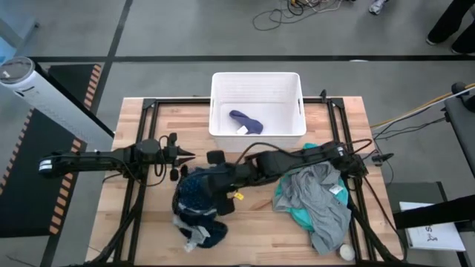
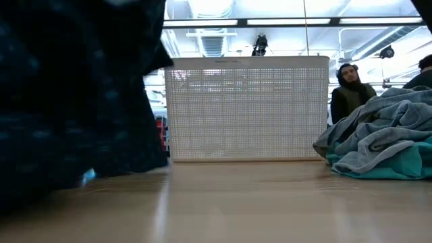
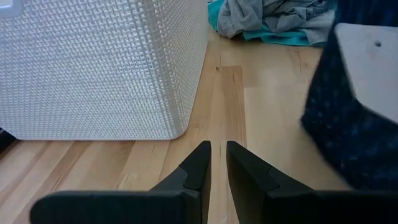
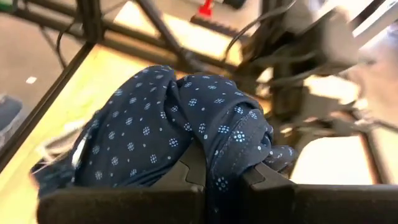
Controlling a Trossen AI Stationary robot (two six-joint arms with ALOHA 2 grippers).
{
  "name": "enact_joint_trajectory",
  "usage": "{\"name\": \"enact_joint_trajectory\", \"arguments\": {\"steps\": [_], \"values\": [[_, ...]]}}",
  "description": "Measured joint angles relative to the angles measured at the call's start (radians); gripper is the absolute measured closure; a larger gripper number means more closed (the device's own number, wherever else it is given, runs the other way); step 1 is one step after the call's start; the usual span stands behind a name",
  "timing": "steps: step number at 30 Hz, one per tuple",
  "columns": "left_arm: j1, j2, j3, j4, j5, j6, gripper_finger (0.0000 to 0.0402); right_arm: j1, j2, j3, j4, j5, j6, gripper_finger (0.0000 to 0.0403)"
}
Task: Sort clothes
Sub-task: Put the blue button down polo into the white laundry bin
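Note:
My right gripper (image 1: 223,182) reaches from the table's right side to left of the middle and is shut on the navy speckled garment (image 1: 197,200). That garment fills the low view's left (image 2: 67,101). A grey shirt (image 1: 323,196) lies heaped on a bright teal garment (image 1: 291,213) at the right. A small blue-purple cloth (image 1: 245,119) lies inside the white basket (image 1: 256,83). My left gripper (image 3: 217,163) waits at the left with its fingers almost together and nothing between them, pointing at the basket's near corner. My right gripper pinches a bunched fold of the navy garment (image 4: 227,149) between its two fingers (image 4: 191,169), several layers thick. The fingers slant down from the table's right side. The garment hangs below them, and its lower end (image 1: 199,233) lies on the table.
The basket stands at the table's far middle, its wall (image 3: 112,68) close to my left gripper. A small white ball (image 1: 346,252) lies at the near right corner. Bare wood (image 1: 256,222) shows between the two heaps. A person (image 2: 347,94) stands beyond the table.

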Motion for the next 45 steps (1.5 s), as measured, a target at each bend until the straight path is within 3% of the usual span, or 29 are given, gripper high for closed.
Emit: {"name": "enact_joint_trajectory", "arguments": {"steps": [14,25,40,45], "values": [[0.0,0.0,0.0,-0.001,0.0,0.0,0.0364,-0.001,-0.156,0.0,0.106,0.128,-0.118,0.0398],[0.0,0.0,0.0,-0.001,0.0,0.0,0.0364,-0.02,-0.301,0.001,0.329,0.181,-0.263,0.0398],[0.0,0.0,0.0,0.003,0.0,0.0,0.0364,-0.214,-0.414,0.001,0.675,0.292,-0.494,0.0398],[0.0,0.0,0.0,0.003,0.0,0.0,0.0364,-0.307,-0.43,0.001,0.698,0.296,-0.5,0.0399]]}}
